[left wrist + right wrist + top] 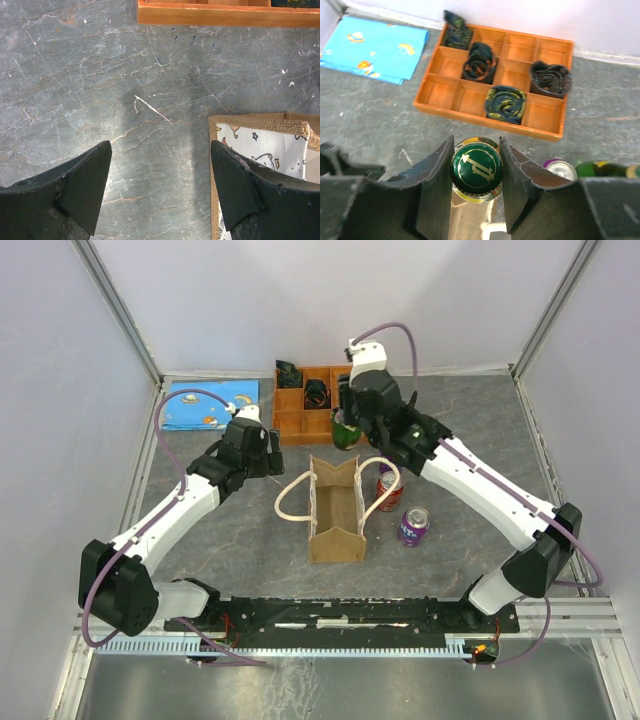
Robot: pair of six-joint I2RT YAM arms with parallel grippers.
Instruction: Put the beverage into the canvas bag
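The beverage is a bottle with a green cap bearing a gold emblem. My right gripper is shut on its neck, one finger on each side of the cap. From above, the bottle hangs under the right gripper just in front of the orange tray, behind the canvas bag. The tan bag stands open-topped in the middle with white rope handles. A corner of the bag and its printed lining show in the left wrist view. My left gripper is open over bare table left of the bag, also seen from above.
An orange compartment tray with rolled dark items sits at the back, its front edge ahead of the left gripper. A red can and a purple can stand right of the bag. A blue cloth lies back left.
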